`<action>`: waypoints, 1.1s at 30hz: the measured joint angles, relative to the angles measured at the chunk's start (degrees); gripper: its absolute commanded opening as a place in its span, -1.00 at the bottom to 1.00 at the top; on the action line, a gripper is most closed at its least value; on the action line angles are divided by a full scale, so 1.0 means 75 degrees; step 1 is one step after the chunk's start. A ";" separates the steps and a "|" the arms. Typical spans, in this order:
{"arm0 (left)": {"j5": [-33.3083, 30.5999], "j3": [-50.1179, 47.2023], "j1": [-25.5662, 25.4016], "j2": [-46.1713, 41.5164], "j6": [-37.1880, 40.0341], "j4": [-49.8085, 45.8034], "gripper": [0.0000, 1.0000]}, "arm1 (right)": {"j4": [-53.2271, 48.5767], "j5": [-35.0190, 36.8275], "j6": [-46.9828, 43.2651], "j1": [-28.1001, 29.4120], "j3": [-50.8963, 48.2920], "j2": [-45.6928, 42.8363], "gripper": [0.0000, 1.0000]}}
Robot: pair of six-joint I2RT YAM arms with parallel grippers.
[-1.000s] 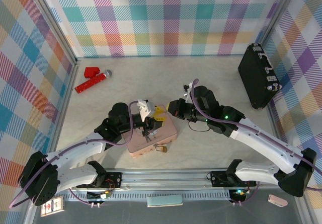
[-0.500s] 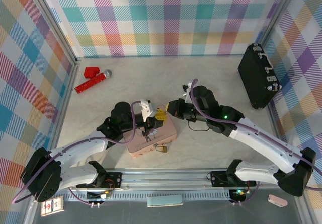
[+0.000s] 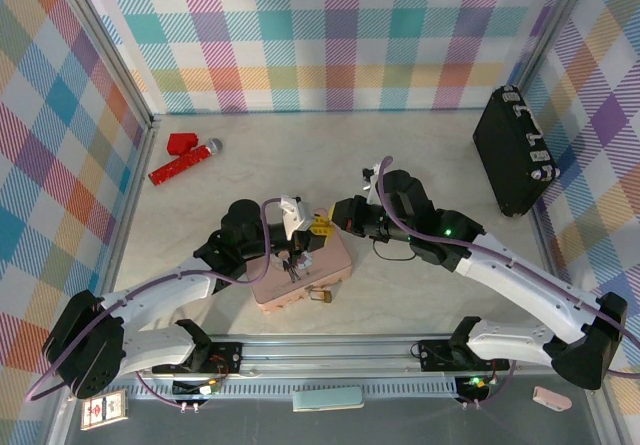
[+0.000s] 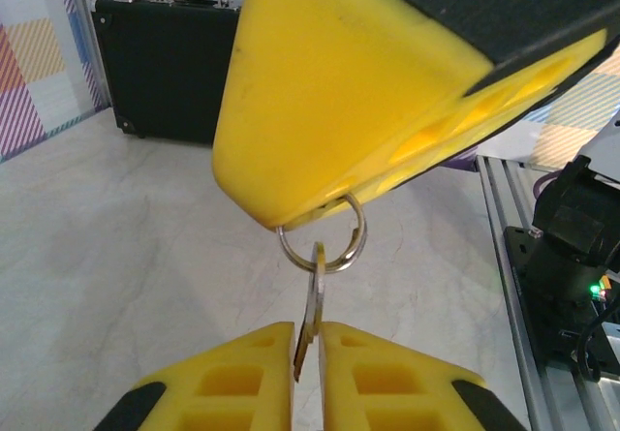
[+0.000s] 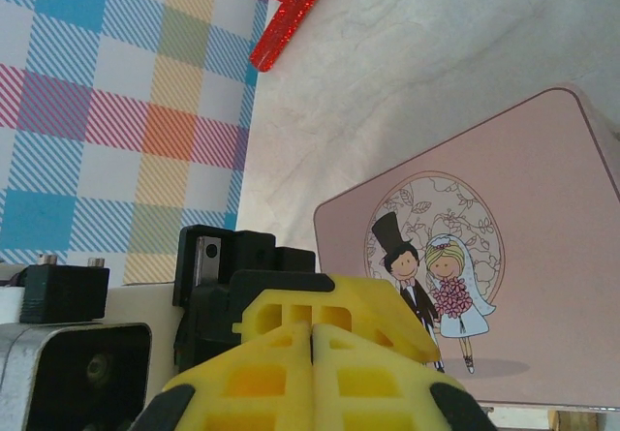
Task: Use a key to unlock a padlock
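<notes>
left gripper has its fingers slightly apart around the key, which hangs on a ring from the right gripper, whose fingers are pressed together — a handover, i judge. next, carry it to the padlock beside the pink tin's near edge — keyhole alignment matters.

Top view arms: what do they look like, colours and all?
Both the left arm and the right arm have white shells with black joints, and a purple cable loops along each. The left tool and right tool have blocky yellow fingers with hollow cells; a green light glows on the right arm.
</notes>
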 measured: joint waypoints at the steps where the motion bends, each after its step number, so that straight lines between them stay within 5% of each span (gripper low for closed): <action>1: 0.0000 0.0000 0.0000 0.0015 0.0000 0.0015 -0.77 | 0.0000 0.0009 0.0000 0.0000 0.0000 0.0000 -1.00; 33: -0.0219 0.0029 0.0000 -0.0061 0.0061 0.0067 -0.74 | -0.0184 0.0726 0.0000 0.0000 -0.0017 -0.0204 -1.00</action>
